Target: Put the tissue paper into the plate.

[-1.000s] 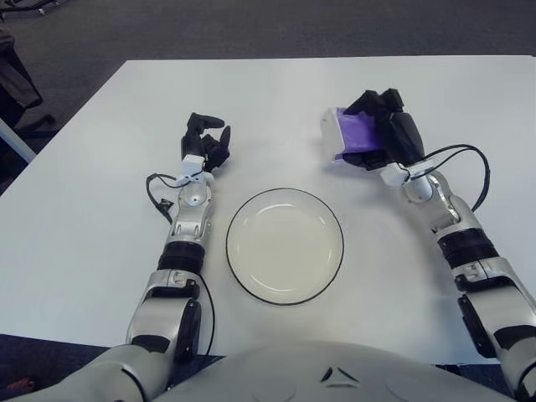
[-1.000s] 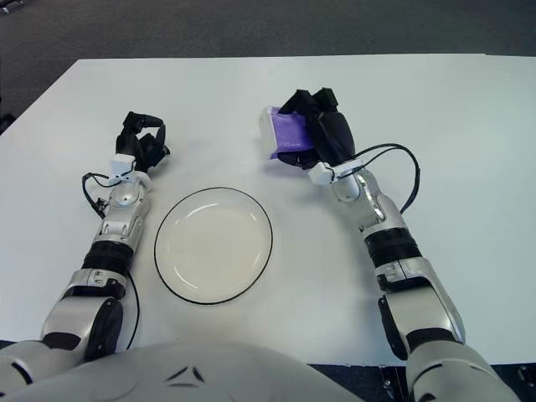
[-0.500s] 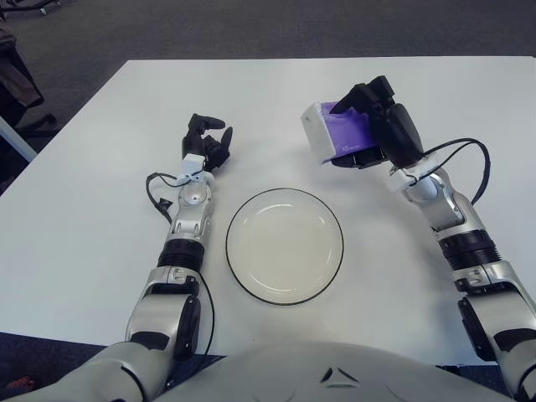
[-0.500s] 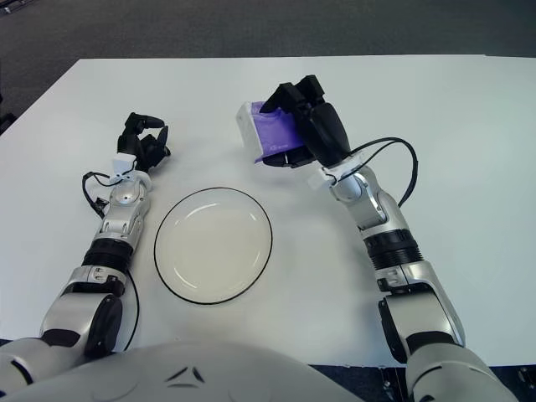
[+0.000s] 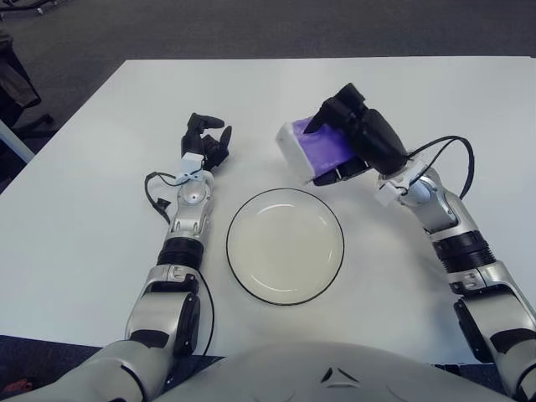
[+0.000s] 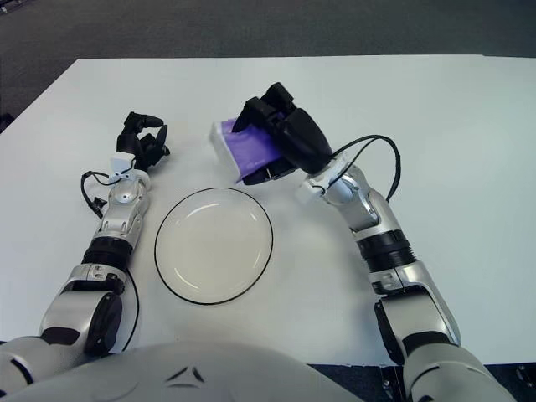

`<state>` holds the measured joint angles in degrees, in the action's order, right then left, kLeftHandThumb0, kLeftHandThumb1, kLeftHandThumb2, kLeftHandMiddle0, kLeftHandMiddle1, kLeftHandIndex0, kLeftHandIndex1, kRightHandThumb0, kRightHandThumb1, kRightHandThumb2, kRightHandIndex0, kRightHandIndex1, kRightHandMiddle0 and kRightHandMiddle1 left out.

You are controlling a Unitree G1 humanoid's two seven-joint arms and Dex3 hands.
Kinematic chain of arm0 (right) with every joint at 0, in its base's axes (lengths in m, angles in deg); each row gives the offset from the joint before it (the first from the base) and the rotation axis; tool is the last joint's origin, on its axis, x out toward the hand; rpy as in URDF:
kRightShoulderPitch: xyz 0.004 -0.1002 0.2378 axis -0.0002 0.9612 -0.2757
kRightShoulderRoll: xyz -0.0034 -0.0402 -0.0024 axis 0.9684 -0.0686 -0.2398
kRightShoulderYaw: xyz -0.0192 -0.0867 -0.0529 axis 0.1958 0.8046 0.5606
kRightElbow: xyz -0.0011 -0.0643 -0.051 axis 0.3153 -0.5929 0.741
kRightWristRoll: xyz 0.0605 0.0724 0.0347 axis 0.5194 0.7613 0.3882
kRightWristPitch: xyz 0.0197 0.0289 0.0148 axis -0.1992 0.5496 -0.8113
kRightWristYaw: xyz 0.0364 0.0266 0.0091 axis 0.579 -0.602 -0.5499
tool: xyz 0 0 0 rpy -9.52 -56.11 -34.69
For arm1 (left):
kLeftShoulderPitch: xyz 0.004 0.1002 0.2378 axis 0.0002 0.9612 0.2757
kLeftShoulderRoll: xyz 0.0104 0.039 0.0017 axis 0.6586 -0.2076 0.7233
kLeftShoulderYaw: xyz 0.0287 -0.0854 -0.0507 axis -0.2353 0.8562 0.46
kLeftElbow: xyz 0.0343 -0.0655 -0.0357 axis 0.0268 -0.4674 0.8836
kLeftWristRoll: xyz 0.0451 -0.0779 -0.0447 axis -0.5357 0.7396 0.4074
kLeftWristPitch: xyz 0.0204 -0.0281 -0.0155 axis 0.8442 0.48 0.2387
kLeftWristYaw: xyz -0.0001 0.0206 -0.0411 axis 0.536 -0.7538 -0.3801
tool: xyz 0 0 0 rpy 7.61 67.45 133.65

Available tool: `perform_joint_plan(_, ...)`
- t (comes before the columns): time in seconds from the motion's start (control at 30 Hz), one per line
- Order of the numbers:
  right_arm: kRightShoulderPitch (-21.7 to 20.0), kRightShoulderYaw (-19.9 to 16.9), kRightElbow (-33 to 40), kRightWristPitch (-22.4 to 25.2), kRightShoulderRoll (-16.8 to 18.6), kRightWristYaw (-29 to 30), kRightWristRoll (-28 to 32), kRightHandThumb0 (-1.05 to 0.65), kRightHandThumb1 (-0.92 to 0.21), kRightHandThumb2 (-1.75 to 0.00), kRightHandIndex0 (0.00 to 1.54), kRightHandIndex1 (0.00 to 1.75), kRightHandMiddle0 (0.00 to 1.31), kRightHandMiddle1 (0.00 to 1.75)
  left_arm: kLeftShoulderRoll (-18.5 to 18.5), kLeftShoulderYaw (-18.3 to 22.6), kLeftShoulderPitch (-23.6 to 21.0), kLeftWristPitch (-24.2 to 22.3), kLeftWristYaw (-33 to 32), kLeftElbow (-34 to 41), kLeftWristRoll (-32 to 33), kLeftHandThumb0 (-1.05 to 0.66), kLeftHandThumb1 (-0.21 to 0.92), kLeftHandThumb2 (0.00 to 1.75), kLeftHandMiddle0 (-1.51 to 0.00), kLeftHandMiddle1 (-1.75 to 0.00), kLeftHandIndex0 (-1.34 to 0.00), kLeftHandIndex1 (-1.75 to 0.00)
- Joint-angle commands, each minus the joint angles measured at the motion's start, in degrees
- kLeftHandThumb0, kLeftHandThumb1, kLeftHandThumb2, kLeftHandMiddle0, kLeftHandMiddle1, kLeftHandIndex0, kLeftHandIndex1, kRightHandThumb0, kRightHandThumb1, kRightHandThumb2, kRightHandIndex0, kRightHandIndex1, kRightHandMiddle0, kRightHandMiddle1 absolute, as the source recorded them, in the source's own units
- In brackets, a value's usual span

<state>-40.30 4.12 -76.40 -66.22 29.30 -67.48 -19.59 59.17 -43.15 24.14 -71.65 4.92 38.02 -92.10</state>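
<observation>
Left eye view shows a white table (image 5: pixel 100 209) with a round white plate (image 5: pixel 285 244), black-rimmed, lying flat near the robot's edge. Everything else is placed from that plate.

Right hand (image 5: pixel 356 138) is beyond the plate and a little to its right, raised off the table. Its dark fingers (image 5: pixel 339 107) are wrapped over the top and far side of the tissue pack (image 5: pixel 311 151), a purple packet with a white end face turned toward the plate's left. The pack is held tilted, its white end lower and nearer the plate's far rim, its purple face turned up. It shows just past the far rim, not over the plate's middle, and it does not touch the plate. A faint shadow lies on the table under the pack, beside the far rim. The right forearm runs from the hand down along the plate's right side, with a black cable (image 5: pixel 448 155) looping beside the wrist.

Left hand (image 5: pixel 206 141) shows beyond the plate's left side, well apart from the pack. Its fingers are curled inward and hold nothing. The left forearm stretches from that hand back along the plate's left side, near the rim but not touching it, with a small black cable (image 5: pixel 155 194) looped at the wrist.

Nothing lies in the plate. Dark carpet (image 5: pixel 251 29) shows past the table's far edge.
</observation>
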Motion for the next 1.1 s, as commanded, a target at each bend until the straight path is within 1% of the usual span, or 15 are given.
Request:
perform_joint_plan(0.0, 0.4, 0.0, 1.1, -1.2, 0.5, -1.2, 1.4, 0.05, -0.86, -0.26, 0.81, 1.75, 0.61, 1.75, -0.5, 0.0, 5.6, 0.8, 0.2, -4.8, -0.3, -0.36, 0.90, 0.33, -0.78, -1.75, -0.44, -1.52)
perform_joint_plan(0.07, 0.7, 0.7, 1.7, -1.8, 0.5, -3.4, 3.9, 0.05, -0.87, -0.25, 0.81, 1.75, 0.61, 1.75, -0.4, 0.1, 5.5, 1.0, 0.3, -5.1, -0.2, -0.36, 0.90, 0.33, -0.77, -1.75, -0.44, -1.52)
perform_joint_plan(0.13, 1.2, 1.2, 2.8, -1.2, 0.3, -6.1, 6.9, 0.06, -0.87, -0.25, 0.80, 1.75, 0.61, 1.75, -0.4, 0.0, 5.3, 1.1, 0.3, -5.4, -0.2, -0.36, 0.91, 0.33, -0.77, -1.75, -0.44, -1.52)
perform_joint_plan(0.23, 2.8, 2.6, 7.7, 4.4, -0.6, -13.3, 14.4, 0.06, -0.87, -0.24, 0.79, 1.75, 0.61, 1.75, -0.4, 0.0, 5.1, 1.3, 0.3, -5.9, -0.2, -0.36, 0.91, 0.33, -0.77, -1.75, -0.44, -1.52)
perform_joint_plan(0.33, 3.5, 2.7, 10.3, 7.6, -0.9, -17.4, 17.6, 0.06, -0.88, -0.24, 0.78, 1.75, 0.60, 1.75, -0.4, 0.0, 5.0, 1.5, 0.3, -6.1, -0.2, -0.36, 0.91, 0.33, -0.77, -1.75, -0.44, -1.52)
perform_joint_plan(0.47, 3.7, 2.3, 11.3, 8.5, -0.7, -20.4, 18.0, 0.06, -0.88, -0.23, 0.76, 1.75, 0.60, 1.75, -0.4, -0.1, 4.8, 1.6, 0.3, -6.4, -0.1, -0.36, 0.91, 0.33, -0.77, -1.75, -0.44, -1.52)
perform_joint_plan(0.57, 3.5, 2.2, 11.2, 7.8, -0.6, -21.7, 17.5, 0.05, -0.89, -0.22, 0.76, 1.75, 0.59, 1.75, -0.4, -0.1, 4.6, 1.7, 0.4, -6.7, -0.1, -0.36, 0.91, 0.33, -0.77, -1.75, -0.44, -1.52)
perform_joint_plan(0.73, 2.8, 2.5, 10.9, 7.1, -0.3, -24.4, 19.4, 0.02, -0.91, -0.18, 0.74, 1.75, 0.61, 1.75, -0.4, -0.1, 4.4, 1.9, 0.4, -7.0, -0.1, -0.36, 0.91, 0.33, -0.76, -1.75, -0.44, -1.52)
perform_joint_plan(1.07, 2.9, 1.5, 10.7, 6.9, 0.5, -26.3, 19.9, 0.01, -0.92, -0.15, 0.74, 1.75, 0.62, 1.75, -0.4, -0.1, 4.1, 2.2, 0.2, -7.6, -0.1, -0.36, 0.91, 0.33, -0.76, -1.75, -0.44, -1.52)
